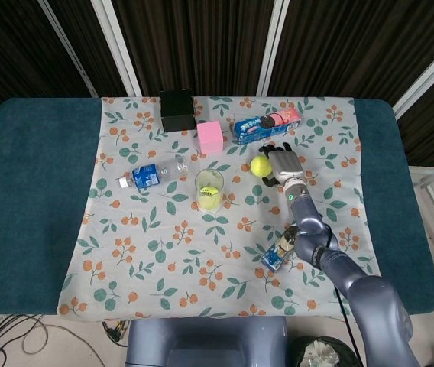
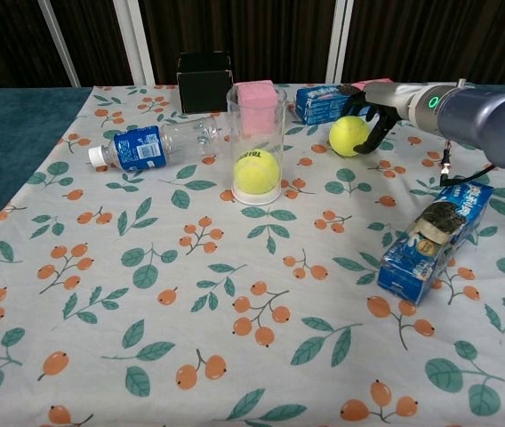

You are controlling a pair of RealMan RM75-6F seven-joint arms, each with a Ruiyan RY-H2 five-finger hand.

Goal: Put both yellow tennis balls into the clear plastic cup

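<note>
One ball (image 2: 257,172) in cup (image 2: 255,107), other (image 2: 348,135) outside.

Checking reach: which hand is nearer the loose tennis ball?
Right. The right hand is against the loose tennis ball, fingers curving around it; only a fingertip of the left hand shows, at the head view's left edge.

From my station: tablecloth (image 2: 235,356) reads as matt printed cloth, laid over a teal, felt-like table cover (image 1: 34,191). Clear plastic cup (image 2: 256,142) is glossy and see-through; the tennis ball (image 2: 256,172) inside and the loose ball (image 2: 348,136) look fuzzy, matt. Water bottle (image 2: 159,144) is clear plastic with a shiny label. Biscuit packs (image 2: 435,238) are glossy. My right arm (image 2: 492,120) shows smooth grey casing.
</note>
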